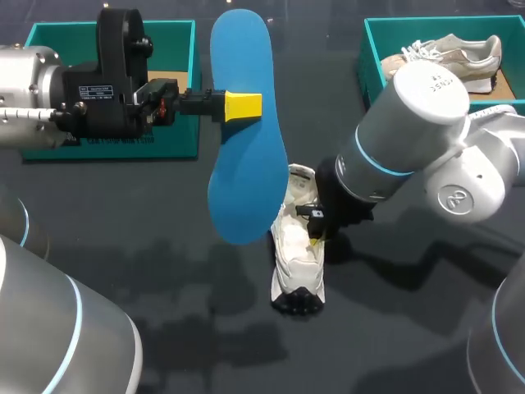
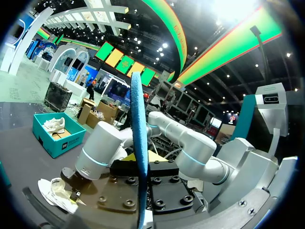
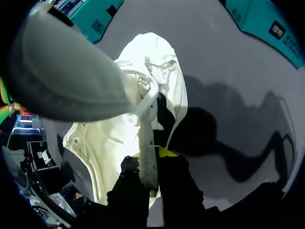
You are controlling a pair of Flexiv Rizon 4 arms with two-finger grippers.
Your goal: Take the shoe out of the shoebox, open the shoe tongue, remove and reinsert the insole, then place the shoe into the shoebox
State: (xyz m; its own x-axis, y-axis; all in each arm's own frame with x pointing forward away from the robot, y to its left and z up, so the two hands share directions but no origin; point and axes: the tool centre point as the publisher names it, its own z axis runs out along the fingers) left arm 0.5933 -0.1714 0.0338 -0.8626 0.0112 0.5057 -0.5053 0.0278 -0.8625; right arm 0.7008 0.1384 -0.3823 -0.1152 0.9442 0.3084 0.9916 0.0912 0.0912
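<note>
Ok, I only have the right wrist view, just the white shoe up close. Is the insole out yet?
Observer: Yes, the left end effector holds the blue insole in the air, beside the white shoe.
Operator: Gripped where?
Observer: By one long edge, nearer one end.
Operator: And the shoeboxes?
Observer: The teal box at the table's far right holds a second shoe.

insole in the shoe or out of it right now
Out. The left end effector holds the blue insole up in the air, apart from the white shoe lying on the table.
</note>
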